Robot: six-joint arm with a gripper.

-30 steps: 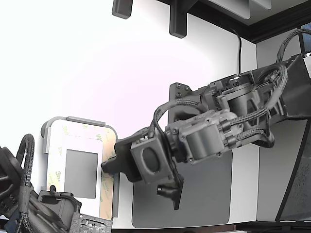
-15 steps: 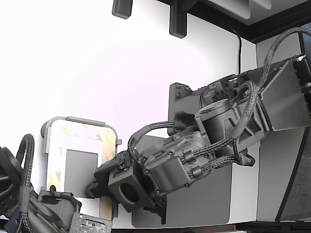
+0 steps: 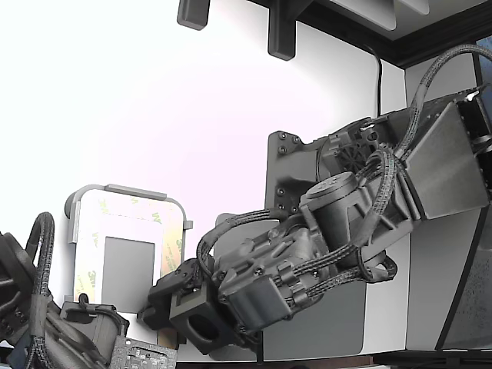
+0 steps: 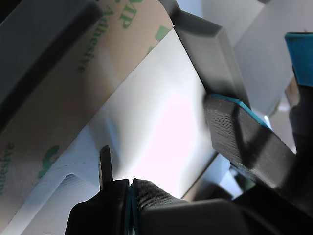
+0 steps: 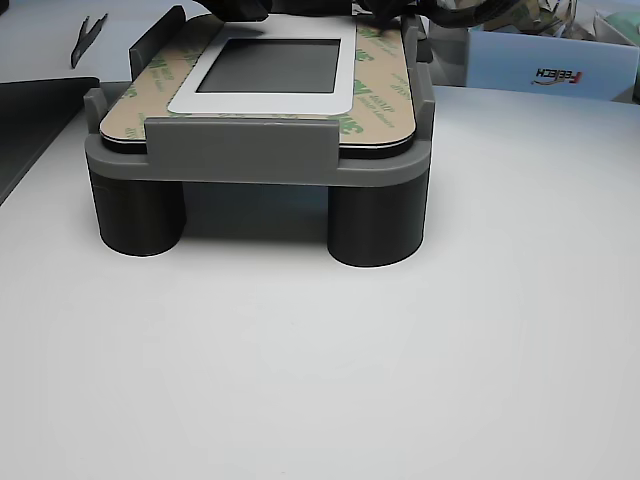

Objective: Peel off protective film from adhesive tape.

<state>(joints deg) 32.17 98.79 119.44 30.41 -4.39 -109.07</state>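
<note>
1. Arm comes in from the exterior view's right, wrist angled down and toward that view's left. It ends low beside the gray fixture (image 3: 83, 201).
2. Gripper (image 3: 157, 307) sits at the fixture's near corner, on the exterior view's right side of it, close to the bottom edge of that view.
3. In the wrist view the gripper (image 4: 161, 142) has its jaws closed. Another gripper's dark fingers with blue pads stand off to one side; this one's fingertips show together low in the pic. Nothing seen clamped between them.
4. Protective film (image 5: 372, 100), tan w/ green printing, lies flat on the fixture top as a rounded rectangular border. It frames a white border and a gray panel (image 5: 275, 65) in the middle.
5. Adhesive tape itself: can't pick it out under the liner.
6. Other view: fixture (image 5: 260, 165) stands on dark round legs on a white table (image 5: 320, 380). Dark gripper parts show at its far edge.
7. Big gray mat (image 3: 338, 323) lies under the arm, mostly hidden.
</note>
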